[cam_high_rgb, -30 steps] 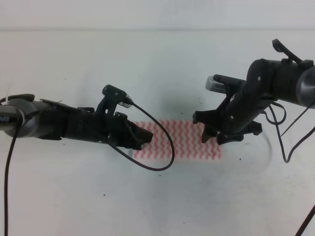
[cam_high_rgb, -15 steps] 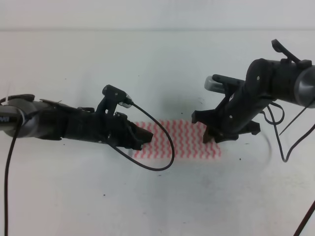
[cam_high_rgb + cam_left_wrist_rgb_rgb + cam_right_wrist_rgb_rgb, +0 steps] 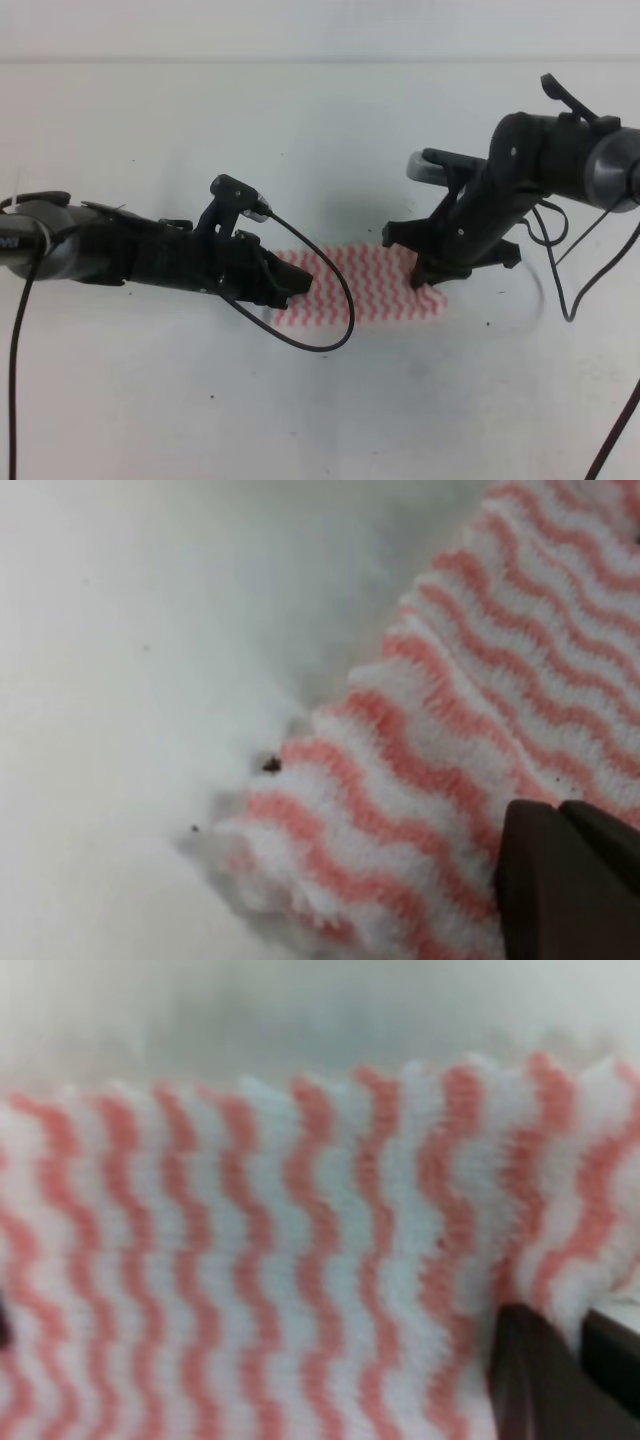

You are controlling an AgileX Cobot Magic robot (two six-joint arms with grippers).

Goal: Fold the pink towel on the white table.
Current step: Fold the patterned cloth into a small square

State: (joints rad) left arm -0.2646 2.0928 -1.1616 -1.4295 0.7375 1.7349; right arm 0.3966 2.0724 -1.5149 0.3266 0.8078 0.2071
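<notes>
Flat pink towel, white table

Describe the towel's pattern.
The towel has pink-red and white wavy zigzag stripes, clearest in the right wrist view.

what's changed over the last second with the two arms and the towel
The right gripper moved left and slightly up in the exterior view, and the right end of the pink towel came inward with it, so the cloth looks shorter there. The left gripper stayed at the towel's left end, and the white table looks unchanged.
</notes>
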